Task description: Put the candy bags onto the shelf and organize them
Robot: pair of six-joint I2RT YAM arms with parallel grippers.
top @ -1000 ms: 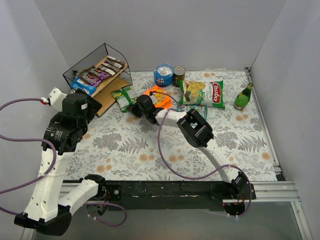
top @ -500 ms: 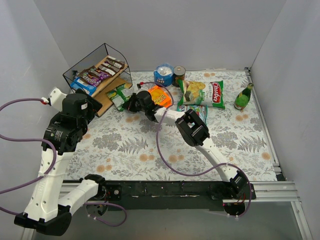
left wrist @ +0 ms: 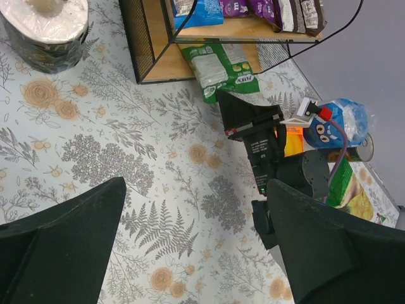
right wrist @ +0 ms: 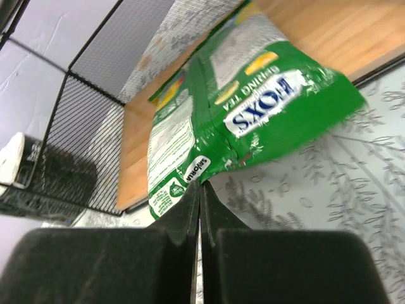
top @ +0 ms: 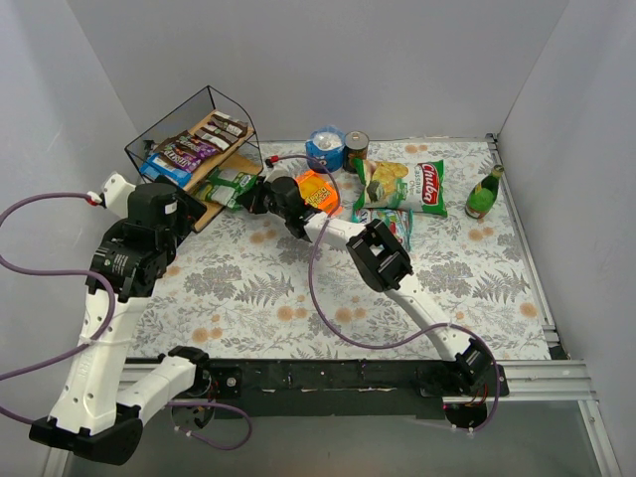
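The shelf (top: 204, 99) stands at the back left, with brown, purple and blue candy bags (top: 192, 149) on its upper board. My right gripper (top: 254, 195) is shut on the edge of a green candy bag (top: 229, 185), which lies half on the shelf's lower board. In the right wrist view the jaws (right wrist: 200, 187) pinch the green bag (right wrist: 253, 120) over the wooden board (right wrist: 136, 152). My left gripper (left wrist: 202, 253) is wide open and empty above the floral table, near the shelf (left wrist: 152, 69). A teal pouch (top: 398, 223) lies by the right forearm.
An orange snack bag (top: 318, 191), a blue can (top: 325, 149), a brown can (top: 356, 149), the large green chip bag (top: 402, 186) and a green bottle (top: 484, 194) sit at the back. A wrapped roll (left wrist: 44, 25) stands left of the shelf.
My right gripper has carried the green bag up and to the left, from the table onto the edge of the shelf's lower board. The left arm has barely moved.
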